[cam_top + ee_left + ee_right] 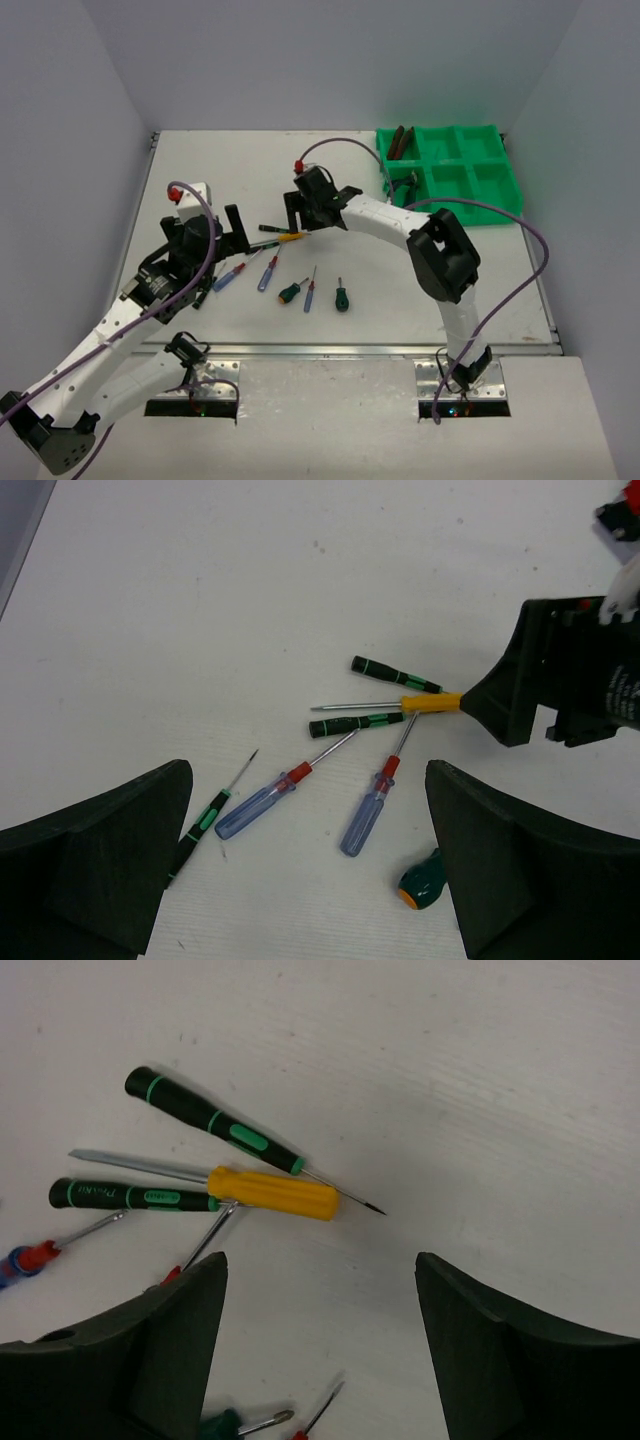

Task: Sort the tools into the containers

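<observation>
The right end effector (320, 1260) hovers with its fingers apart and nothing between them, just beside the yellow-handled screwdriver (272, 1192). That tool lies on the desk (200, 170) between two black-and-green screwdrivers (215, 1123), near the middle. The left end effector (307, 770) is also spread wide and empty, and hangs over two blue-handled screwdrivers (255, 805) further left. The green tray (500, 170) sits at the far right, with pliers (398, 142) in its far-left compartment.

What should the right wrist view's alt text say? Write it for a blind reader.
The open right pincer hangs above a white table. A yellow-handled screwdriver lies just ahead of it, between two black-and-green screwdrivers.
</observation>
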Controlling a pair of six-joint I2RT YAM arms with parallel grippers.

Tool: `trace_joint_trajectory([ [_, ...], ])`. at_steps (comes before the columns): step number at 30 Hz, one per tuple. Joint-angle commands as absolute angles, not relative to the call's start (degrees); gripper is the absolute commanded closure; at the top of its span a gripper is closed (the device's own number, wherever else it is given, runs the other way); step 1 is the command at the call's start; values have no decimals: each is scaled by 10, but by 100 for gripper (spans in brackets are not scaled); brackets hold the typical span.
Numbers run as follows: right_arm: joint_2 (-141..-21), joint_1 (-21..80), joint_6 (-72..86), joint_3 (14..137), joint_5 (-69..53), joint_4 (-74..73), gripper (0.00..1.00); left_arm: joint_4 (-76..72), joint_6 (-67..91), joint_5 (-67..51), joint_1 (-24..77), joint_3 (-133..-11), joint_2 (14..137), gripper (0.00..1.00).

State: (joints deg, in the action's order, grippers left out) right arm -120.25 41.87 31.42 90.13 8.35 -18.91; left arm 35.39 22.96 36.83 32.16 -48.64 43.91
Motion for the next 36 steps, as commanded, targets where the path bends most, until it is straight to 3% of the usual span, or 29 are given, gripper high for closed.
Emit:
trace_joint_trajectory([
  [1, -1231, 425, 123, 982, 42, -174, 44, 334, 229, 361, 316, -487, 427, 0],
  [3, -1250, 425, 55, 1013, 11, -206, 52, 332, 229, 358, 316, -487, 425, 0],
  [10, -1243, 425, -215, 991, -79, -224, 57, 328, 226, 352, 316, -486, 418, 0],
  [13, -1249, 422, -278, 1000, -103, -229, 65, 328, 225, 352, 315, -486, 419, 0],
  [19, -1301, 413, -318, 1075, -158, -275, 69, 329, 225, 351, 316, -486, 417, 0],
  [36, -1361, 410, -332, 1092, -171, -281, 72, 327, 224, 346, 316, -485, 414, 0],
])
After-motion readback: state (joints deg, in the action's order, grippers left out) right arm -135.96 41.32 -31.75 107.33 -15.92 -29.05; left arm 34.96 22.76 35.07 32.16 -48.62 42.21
